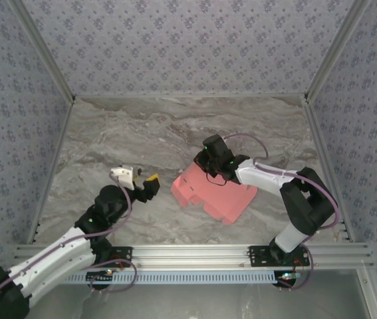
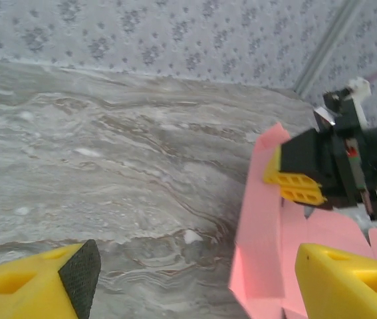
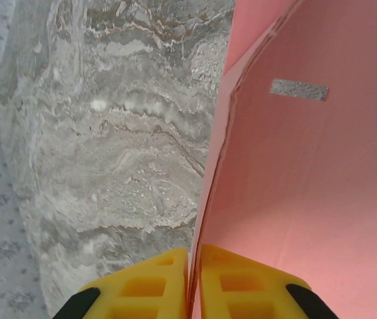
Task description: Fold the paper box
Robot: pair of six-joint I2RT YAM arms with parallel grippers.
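Observation:
The paper box is a salmon-pink die-cut sheet lying partly folded on the marble table, right of centre. One of its flaps stands upright. My right gripper is at the sheet's far left corner, shut on the upright flap's edge. In the right wrist view the card passes between the closed yellow fingertips. My left gripper hovers just left of the sheet, apart from it. Its jaws stand wide open with nothing between them. The right gripper also appears in the left wrist view, pinching the flap.
Patterned walls enclose the table on three sides. An aluminium rail runs along the near edge by the arm bases. Bare marble stretches behind and to the left of the sheet.

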